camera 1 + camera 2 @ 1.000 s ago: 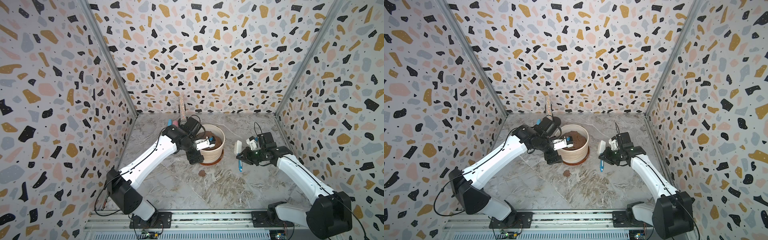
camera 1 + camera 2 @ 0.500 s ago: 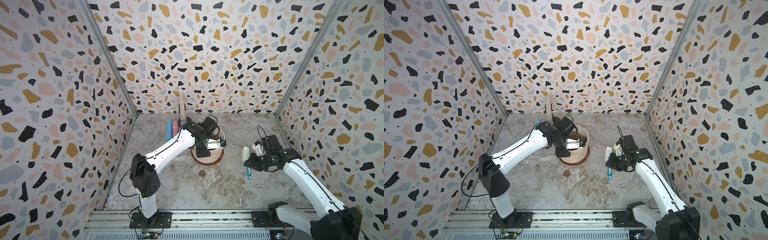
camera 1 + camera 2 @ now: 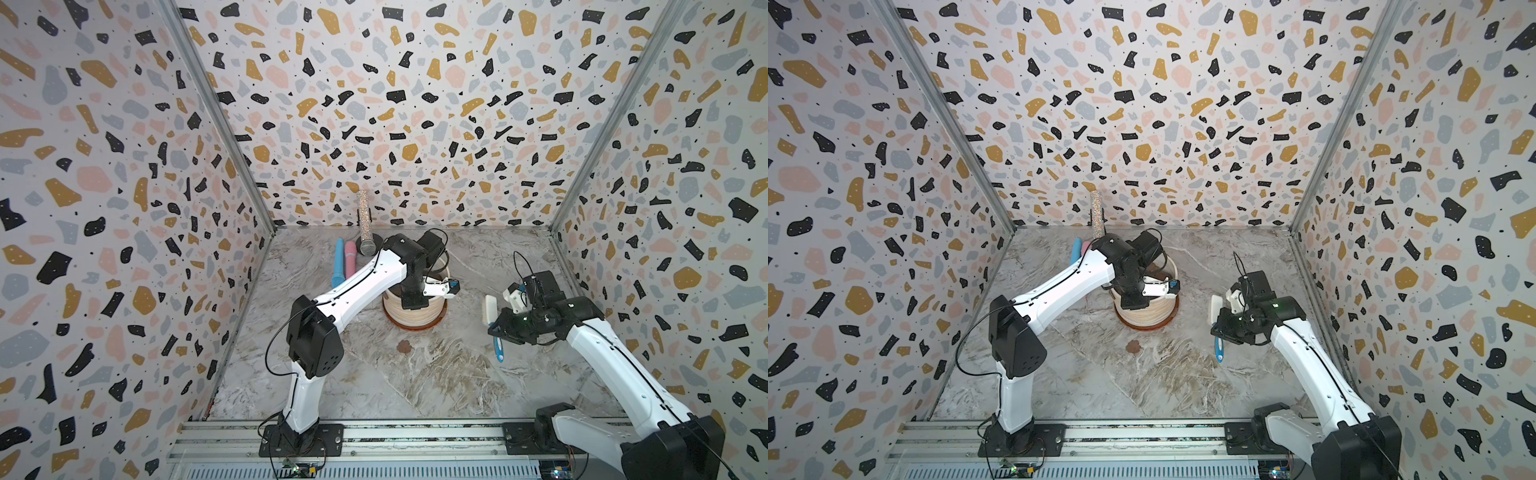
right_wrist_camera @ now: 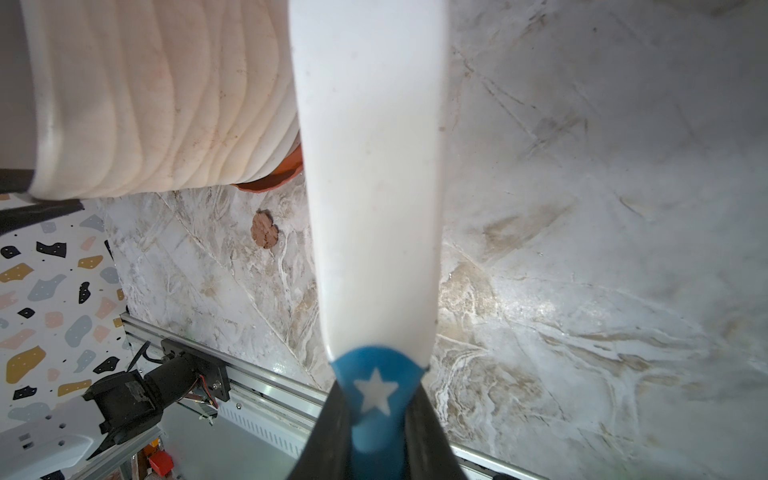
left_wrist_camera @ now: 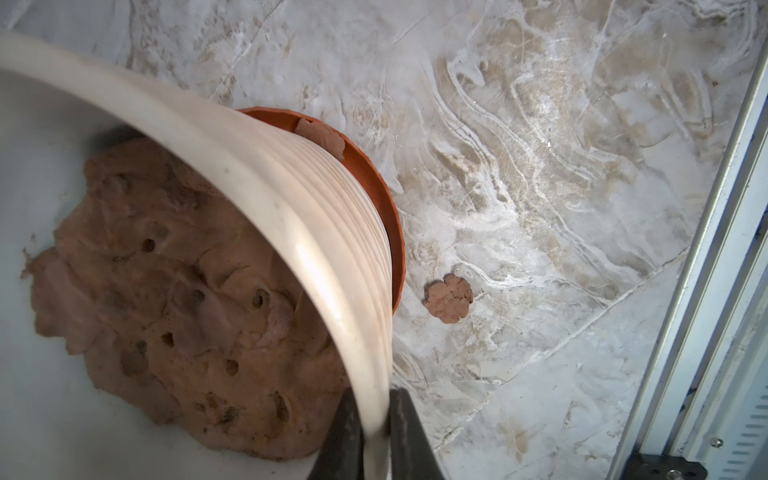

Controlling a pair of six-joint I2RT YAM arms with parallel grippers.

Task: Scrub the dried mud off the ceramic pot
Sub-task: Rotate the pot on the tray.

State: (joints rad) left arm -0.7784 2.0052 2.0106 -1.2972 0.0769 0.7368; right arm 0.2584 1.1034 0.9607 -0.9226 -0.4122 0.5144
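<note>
Pot: the ceramic pot sits on its brown saucer near the middle of the marble table, a bit closer to the back wall.
Left gripper: the left gripper is pinched tight on the pot's rim, with 1 finger inside and 1 outside.
Right gripper: the right gripper is squeezed on the blue handle of a brush. It is off to the right of the pot and does not touch it.
Brush: its white head is toward the back wall.
Mud: a flat bit of dried mud lies on the table just in front of the pot, apart from the saucer. 1 more patch sticks low on the ribbed wall, right by the saucer.
Inside the pot: a big brown soil lump.
Back of the table: a blue stick and a pink stick lie side by side, with a sparkly tube near them.
</note>
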